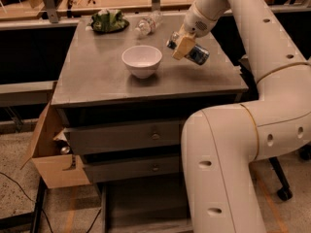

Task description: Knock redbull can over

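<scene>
The redbull can (196, 54), blue and silver, is held tilted in my gripper above the right side of the grey table top (97, 76), its top end pointing back left. My gripper (183, 45), with tan tips, is around the can's middle and touches or overlaps it, just right of the white bowl (142, 60). Part of the can is hidden behind the gripper.
A clear plastic water bottle (148, 24) lies at the back of the table next to a crumpled green bag (109, 21). Drawers (153, 136) sit under the top. An open cardboard box (48, 152) stands on the floor at left. My arm curves along the table's right side.
</scene>
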